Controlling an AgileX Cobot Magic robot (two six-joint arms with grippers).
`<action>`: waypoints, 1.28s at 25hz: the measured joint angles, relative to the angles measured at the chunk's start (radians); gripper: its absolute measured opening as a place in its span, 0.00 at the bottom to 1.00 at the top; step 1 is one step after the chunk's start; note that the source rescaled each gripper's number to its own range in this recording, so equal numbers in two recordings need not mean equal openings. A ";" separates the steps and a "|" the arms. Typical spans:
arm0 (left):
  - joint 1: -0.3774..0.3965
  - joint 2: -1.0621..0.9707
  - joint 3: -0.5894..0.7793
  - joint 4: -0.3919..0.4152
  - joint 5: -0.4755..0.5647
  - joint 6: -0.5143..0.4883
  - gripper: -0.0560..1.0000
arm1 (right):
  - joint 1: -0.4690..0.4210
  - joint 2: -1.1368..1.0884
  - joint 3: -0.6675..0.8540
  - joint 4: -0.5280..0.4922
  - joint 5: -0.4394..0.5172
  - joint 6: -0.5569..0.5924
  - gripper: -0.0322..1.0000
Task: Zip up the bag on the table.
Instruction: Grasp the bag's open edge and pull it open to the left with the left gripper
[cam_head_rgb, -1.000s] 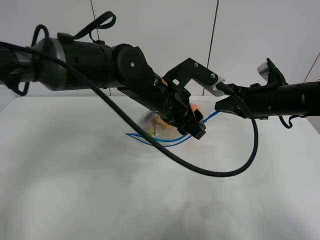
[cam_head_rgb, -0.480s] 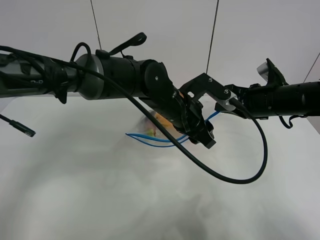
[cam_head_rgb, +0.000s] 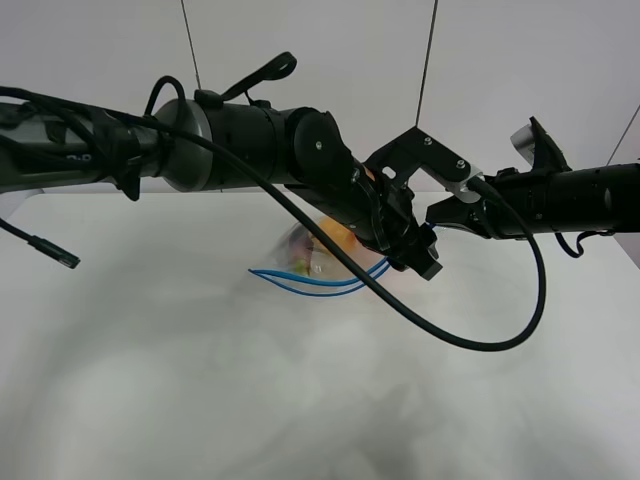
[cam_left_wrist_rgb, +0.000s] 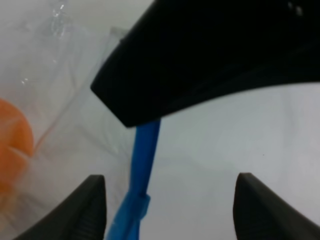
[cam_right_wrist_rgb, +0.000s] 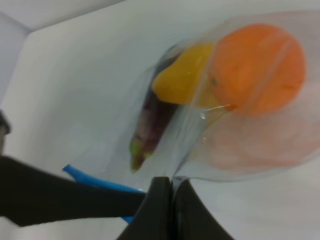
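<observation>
Bag (cam_head_rgb: 300, 258) on white surface (cam_head_rgb: 150, 380), just 12 o'clock of centre. Right fingers (cam_right_wrist_rgb: 161, 205) closed, pinching its 3 o'clock corner by blue zip strip (cam_left_wrist_rgb: 145, 150). Left fingers (cam_left_wrist_rgb: 92, 207) spread wide, strip between them, holding nothing.

Clear crinkly bag (cam_head_rgb: 300, 258) on table (cam_head_rgb: 150, 370), middle, toward far side. Blue zip strip (cam_head_rgb: 310, 287) along near edge, two tracks gaping apart. Inside: orange (cam_right_wrist_rgb: 257, 67), yellow fruit (cam_right_wrist_rgb: 182, 80), purple eggplant (cam_right_wrist_rgb: 150, 125). Tabletop plain white.
</observation>
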 joint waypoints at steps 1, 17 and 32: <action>0.000 0.000 0.000 0.000 0.000 0.000 1.00 | 0.000 0.000 0.000 0.000 0.000 0.000 0.03; 0.000 0.019 -0.005 0.036 -0.046 0.000 0.67 | -0.003 0.000 0.001 0.005 -0.006 -0.001 0.03; 0.003 0.019 -0.011 0.039 -0.027 -0.027 0.66 | -0.005 0.000 0.002 0.037 0.024 -0.024 0.03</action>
